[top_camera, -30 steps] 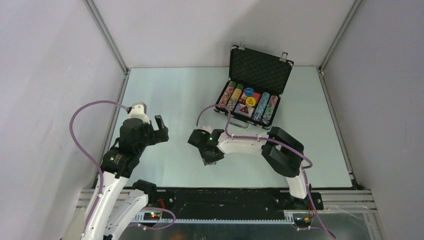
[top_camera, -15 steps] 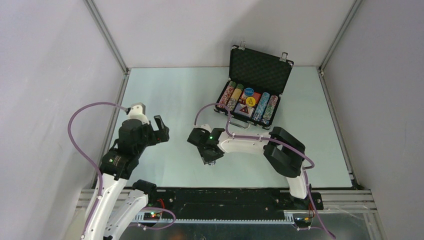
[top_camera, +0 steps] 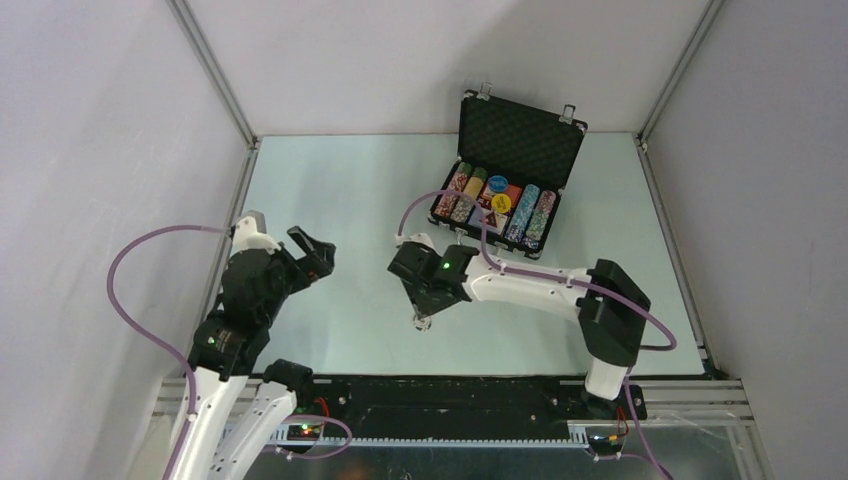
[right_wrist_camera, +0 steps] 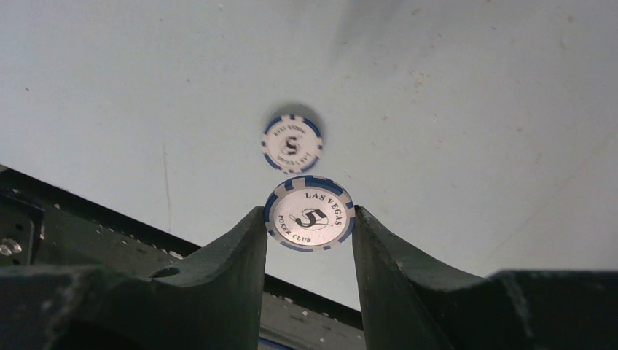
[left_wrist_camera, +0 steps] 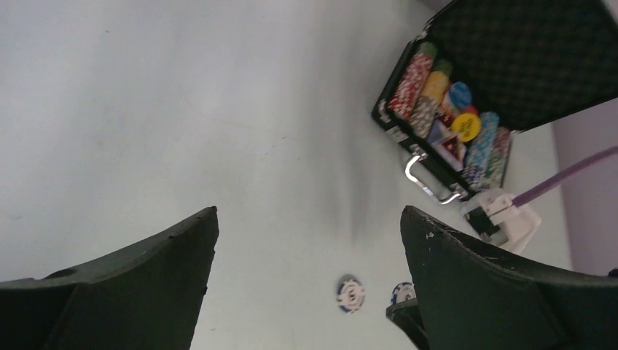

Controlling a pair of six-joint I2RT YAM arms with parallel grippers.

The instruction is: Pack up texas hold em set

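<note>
right tool (right_wrist_camera: 310, 222), its arm since swung outward, is clamped on a poker chip (right_wrist_camera: 310, 217) above a second chip (right_wrist_camera: 291, 144) lying on the counter (top_camera: 340, 180), well short of the open briefcase (top_camera: 520, 140) (left tool (left_wrist_camera: 307, 219), re-angled, stands spread apart).

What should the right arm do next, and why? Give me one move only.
Probably carry the blue-and-white round poker chip over to the open black foam-lined briefcase. The right gripper is shut on that chip by its edges, and the case stands open at the far side of the table with chip rows inside. A second matching chip lies loose for a later trip.
</note>
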